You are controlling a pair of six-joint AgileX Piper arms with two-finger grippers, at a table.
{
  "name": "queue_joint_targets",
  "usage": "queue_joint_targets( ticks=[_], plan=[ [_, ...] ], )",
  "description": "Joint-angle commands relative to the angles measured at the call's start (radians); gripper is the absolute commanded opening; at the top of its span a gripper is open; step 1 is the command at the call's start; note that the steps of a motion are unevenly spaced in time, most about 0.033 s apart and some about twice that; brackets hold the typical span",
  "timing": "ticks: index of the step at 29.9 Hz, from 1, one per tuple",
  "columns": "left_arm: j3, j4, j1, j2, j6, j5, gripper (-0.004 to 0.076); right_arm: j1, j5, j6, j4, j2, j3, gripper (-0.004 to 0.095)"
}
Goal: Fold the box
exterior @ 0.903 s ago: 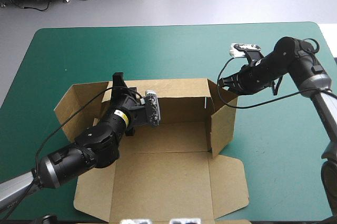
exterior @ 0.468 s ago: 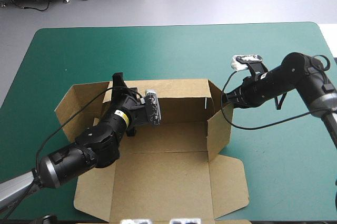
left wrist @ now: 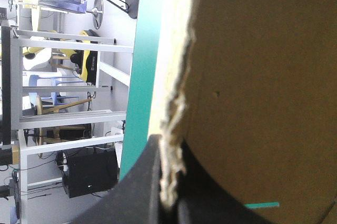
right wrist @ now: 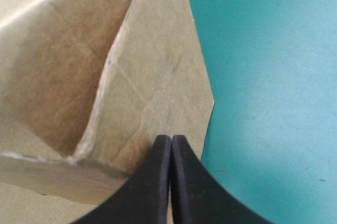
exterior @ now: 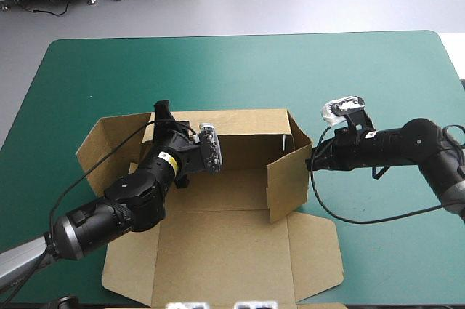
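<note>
At mid-surface, box (exterior: 225,189): brown cut board, half raised, on the teal-green surface (exterior: 240,69).
back wall (exterior: 247,131): upright, running between the left jaws and the right jaws.
left end flap (exterior: 109,142): raised, splayed outward just beside the left jaws.
right end flap (exterior: 287,185): upright, angled inward over the floor panel, just ahead of the right jaws.
lid panel (exterior: 218,258): flat on the surface, on the near side of both jaws, side tabs flat too.
left jaws: pinching the board's ragged edge at the back wall's left end; the edge sits between them.
right jaws: pressed together into one point, no board between them; tip at the right end flap's outer face, contact cannot be told.
</note>
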Motion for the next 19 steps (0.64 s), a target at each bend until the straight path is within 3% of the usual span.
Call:
queue_joint_targets(
  ticks=[1,6,9,15,19],
  plan=[
    [-0.027,0.022,-0.005,-0.023,-0.028,-0.021,-0.0006,-0.006,-0.026,-0.151,0.132,-0.044,0.021,-0.002],
    [-0.027,0.017,-0.005,-0.023,-0.032,-0.021,-0.0006,-0.006,-0.007,-0.187,0.08,-0.058,0.023,0.0028],
    [-0.027,0.017,-0.005,-0.023,-0.032,-0.021,-0.0006,-0.006,0.043,-0.179,0.051,-0.065,0.023,0.0172],
    [-0.027,0.015,-0.005,-0.023,-0.032,-0.022,-0.0006,-0.006,0.054,-0.178,0.096,-0.065,0.023,0.0603],
    [-0.027,0.015,-0.005,-0.023,-0.032,-0.022,-0.0006,-0.006,0.077,-0.205,0.138,-0.065,0.024,0.0642]
  ],
)
